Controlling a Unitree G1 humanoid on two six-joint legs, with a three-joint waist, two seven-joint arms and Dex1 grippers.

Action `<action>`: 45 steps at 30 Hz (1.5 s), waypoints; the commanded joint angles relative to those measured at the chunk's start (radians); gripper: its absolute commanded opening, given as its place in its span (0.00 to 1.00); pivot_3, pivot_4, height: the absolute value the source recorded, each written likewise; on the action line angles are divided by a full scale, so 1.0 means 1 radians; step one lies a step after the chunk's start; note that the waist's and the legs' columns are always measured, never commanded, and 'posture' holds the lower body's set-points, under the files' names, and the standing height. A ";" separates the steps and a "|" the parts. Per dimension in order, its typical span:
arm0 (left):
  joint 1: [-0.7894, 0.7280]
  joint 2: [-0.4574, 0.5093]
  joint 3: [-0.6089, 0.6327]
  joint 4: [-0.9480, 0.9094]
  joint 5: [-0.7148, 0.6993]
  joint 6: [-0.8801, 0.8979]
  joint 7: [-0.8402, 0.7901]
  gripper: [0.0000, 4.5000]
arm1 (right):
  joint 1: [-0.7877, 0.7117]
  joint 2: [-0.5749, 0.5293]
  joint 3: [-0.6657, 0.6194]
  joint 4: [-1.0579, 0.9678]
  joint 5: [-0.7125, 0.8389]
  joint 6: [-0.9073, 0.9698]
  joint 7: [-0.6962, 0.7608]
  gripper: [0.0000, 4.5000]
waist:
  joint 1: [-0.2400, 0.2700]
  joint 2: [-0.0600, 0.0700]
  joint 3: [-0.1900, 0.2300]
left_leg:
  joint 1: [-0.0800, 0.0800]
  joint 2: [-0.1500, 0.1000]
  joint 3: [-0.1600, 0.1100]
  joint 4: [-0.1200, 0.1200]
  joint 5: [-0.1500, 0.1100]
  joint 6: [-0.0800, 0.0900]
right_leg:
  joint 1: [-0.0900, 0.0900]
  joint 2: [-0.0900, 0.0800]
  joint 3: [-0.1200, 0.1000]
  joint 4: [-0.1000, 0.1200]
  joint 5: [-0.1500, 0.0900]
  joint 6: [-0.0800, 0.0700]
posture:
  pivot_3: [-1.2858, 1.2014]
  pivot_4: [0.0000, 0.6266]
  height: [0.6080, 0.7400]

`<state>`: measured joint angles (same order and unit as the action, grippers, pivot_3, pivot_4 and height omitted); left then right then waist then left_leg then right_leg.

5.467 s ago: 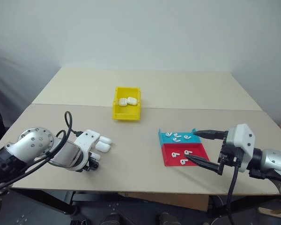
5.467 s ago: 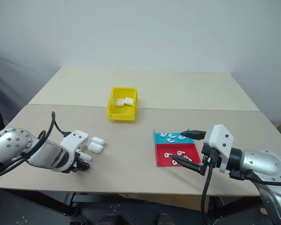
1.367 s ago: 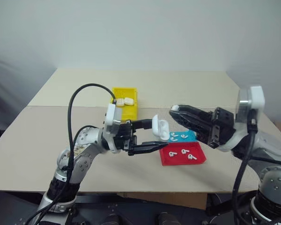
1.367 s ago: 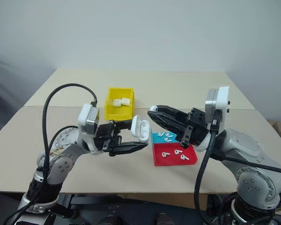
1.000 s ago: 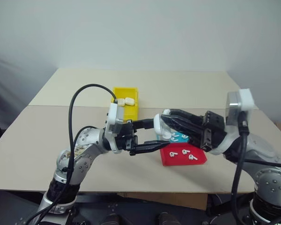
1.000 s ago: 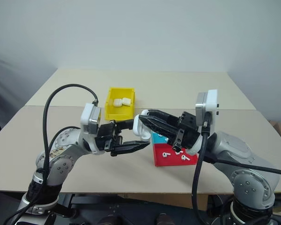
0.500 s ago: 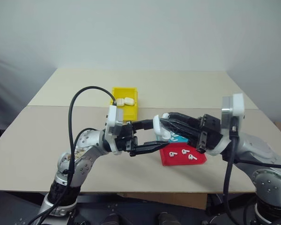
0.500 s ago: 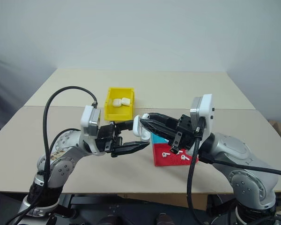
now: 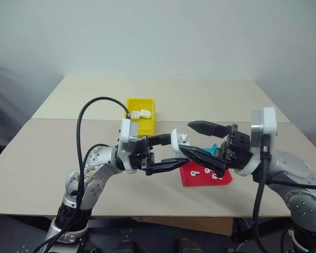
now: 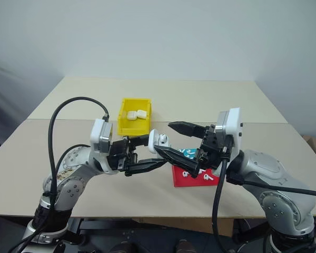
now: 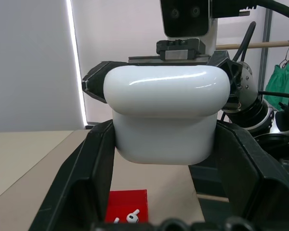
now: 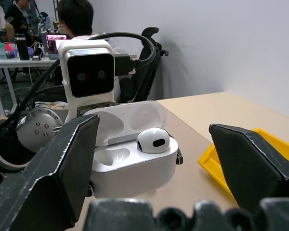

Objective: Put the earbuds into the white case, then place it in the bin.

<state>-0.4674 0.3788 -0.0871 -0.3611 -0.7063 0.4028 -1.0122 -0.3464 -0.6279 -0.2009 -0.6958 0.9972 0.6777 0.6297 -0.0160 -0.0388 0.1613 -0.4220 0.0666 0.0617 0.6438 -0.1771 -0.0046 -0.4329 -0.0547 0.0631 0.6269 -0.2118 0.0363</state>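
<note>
Teal-and-red tray (image 9: pixel 224 178) on the beige table (image 9: pixel 37 158); person (image 12: pixel 76 17) behind, perhaps seated.

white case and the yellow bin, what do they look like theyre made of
White case: apparently hard glossy plastic; a bright highlight runs along its rounded lid in the left wrist view. Yellow bin: likely moulded plastic, uniformly bright with thin raised walls and a duller sheen.

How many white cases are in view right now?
3: one open white case gripped in the left pincer; two closed cases side by side in the yellow bin. Others may be hidden behind the arms.
</note>
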 commanded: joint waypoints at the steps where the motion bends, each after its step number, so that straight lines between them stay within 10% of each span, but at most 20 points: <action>1: -0.028 0.001 0.033 -0.017 -0.007 -0.038 -0.003 0.61 | 0.004 -0.033 -0.055 -0.008 0.025 -0.013 -0.011 0.96 | 0.000 0.000 0.000 | 0.000 0.000 0.000 0.000 0.000 0.000 | 0.000 0.000 0.000 0.000 0.000 0.000 | 0.52 0.24 1.00; 6: -0.029 0.042 0.074 0.004 -0.002 -0.050 -0.004 0.61 | -0.012 -0.218 -0.068 0.089 -0.093 -0.003 0.078 0.96 | 0.000 0.000 0.000 | 0.000 0.000 0.000 0.000 0.000 0.000 | 0.000 0.000 0.000 0.000 0.000 0.000 | 0.52 0.24 1.00; 13: -0.015 0.057 0.099 0.004 0.007 -0.058 0.014 0.61 | -0.240 -0.447 0.364 0.407 -0.659 -0.227 0.332 0.92 | -0.009 0.000 0.000 | 0.000 0.000 0.001 -0.001 0.000 0.000 | -0.002 -0.001 0.000 -0.001 0.000 0.000 | 0.52 0.24 1.00; 19: -0.021 0.064 0.120 0.017 0.023 -0.073 0.033 0.61 | -0.568 -0.281 0.616 0.814 -0.914 -0.445 0.563 0.53 | -0.030 0.000 0.000 | -0.002 0.000 0.002 -0.002 0.000 0.000 | -0.005 0.000 0.002 0.000 0.000 0.000 | 0.52 0.24 1.00; 32: 0.027 0.096 0.153 -0.043 0.025 -0.075 0.081 0.61 | -0.940 0.017 0.783 1.617 -1.204 -0.957 0.851 0.53 | -0.026 0.001 0.001 | -0.003 0.000 0.003 -0.003 -0.001 0.001 | -0.005 0.000 0.001 0.000 0.007 0.000 | 0.52 0.24 1.00; 45: 0.070 0.108 0.158 -0.112 0.019 -0.061 0.132 0.61 | -0.992 0.139 0.760 1.851 -1.345 -1.115 0.780 0.53 | -0.028 0.001 0.001 | -0.002 0.000 0.003 -0.003 -0.001 0.001 | -0.006 0.000 0.001 0.003 0.007 -0.001 | 0.52 0.24 1.00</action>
<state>-0.3907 0.4798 0.0568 -0.4325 -0.6721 0.3486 -0.8873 -1.3048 -0.4899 0.5805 1.1504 -0.3409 -0.4139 1.4136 -0.0439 -0.0374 0.1623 -0.4236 0.0669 0.0643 0.6408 -0.1778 -0.0034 -0.4383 -0.0544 0.0638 0.6299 -0.2047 0.0354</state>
